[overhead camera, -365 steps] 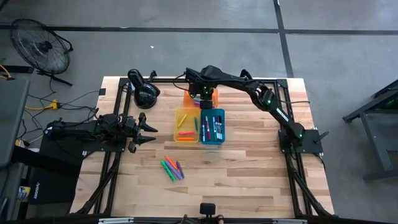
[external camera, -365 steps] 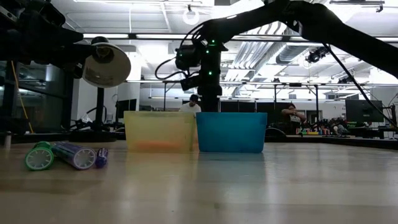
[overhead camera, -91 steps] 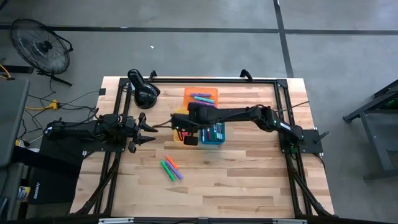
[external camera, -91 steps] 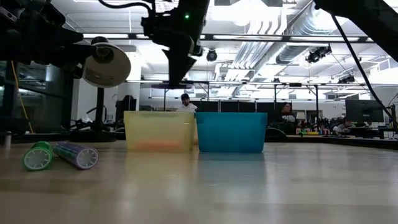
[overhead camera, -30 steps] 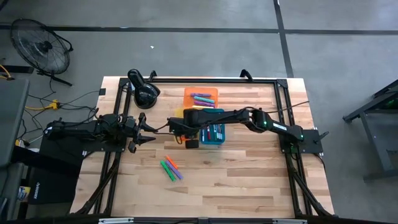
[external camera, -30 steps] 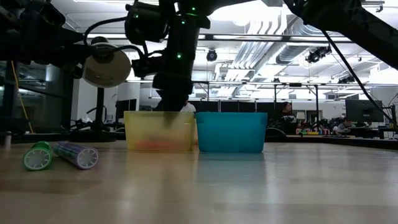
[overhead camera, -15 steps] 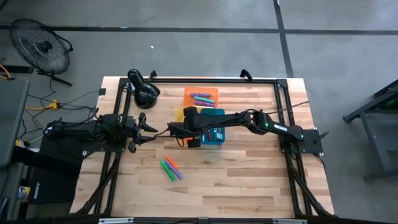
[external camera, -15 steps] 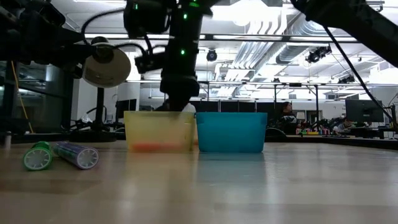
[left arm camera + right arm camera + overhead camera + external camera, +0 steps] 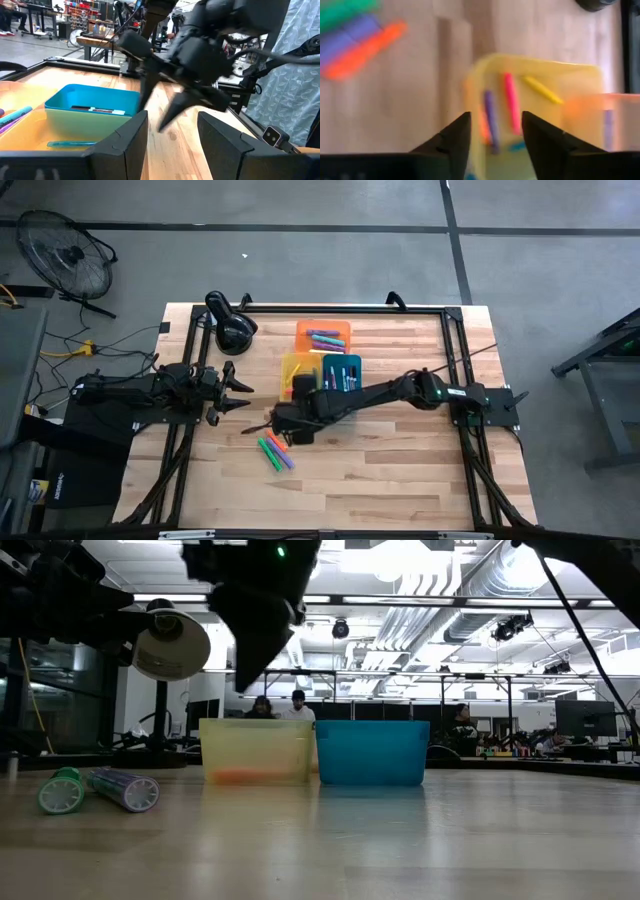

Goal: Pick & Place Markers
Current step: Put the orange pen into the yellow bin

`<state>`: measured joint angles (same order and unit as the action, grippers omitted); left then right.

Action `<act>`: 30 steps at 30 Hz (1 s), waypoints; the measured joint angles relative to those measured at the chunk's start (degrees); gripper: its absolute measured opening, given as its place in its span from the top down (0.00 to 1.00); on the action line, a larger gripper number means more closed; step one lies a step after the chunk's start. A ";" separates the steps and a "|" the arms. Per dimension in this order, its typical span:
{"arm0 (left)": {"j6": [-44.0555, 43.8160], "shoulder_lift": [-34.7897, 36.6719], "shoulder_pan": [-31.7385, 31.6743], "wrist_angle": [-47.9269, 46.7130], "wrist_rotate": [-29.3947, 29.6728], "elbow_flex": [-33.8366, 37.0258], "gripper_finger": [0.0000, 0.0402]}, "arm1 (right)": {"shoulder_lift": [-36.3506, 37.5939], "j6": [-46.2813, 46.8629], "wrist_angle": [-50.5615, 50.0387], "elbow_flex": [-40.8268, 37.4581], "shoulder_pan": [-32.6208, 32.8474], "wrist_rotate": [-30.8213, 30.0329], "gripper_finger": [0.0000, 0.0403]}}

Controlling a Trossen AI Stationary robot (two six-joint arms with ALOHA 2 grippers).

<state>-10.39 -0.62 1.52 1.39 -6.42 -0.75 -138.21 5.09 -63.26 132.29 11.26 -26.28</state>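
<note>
Right gripper (image 9: 272, 426) on outstretched arm, fingers apart and apparently empty, poised over table between yellow tray (image 9: 290, 366) and loose markers (image 9: 274, 450); left gripper (image 9: 240, 391), fingers spread, idle at table's left.

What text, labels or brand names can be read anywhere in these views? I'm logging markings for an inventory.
None can be read.
Blue tray: a pale strip on its rim, too blurred to tell whether it is a label.
Markers on the table: any print too small to read.
Room behind the table: no sign readable.
</note>
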 joint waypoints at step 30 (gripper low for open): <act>0.00 0.01 0.00 0.02 0.00 0.00 0.58 | -8.23 19.97 16.21 0.00 5.77 0.54 0.32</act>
<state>-10.39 -0.61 1.52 1.41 -6.42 -0.75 -146.44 25.06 -47.05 132.29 17.02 -25.73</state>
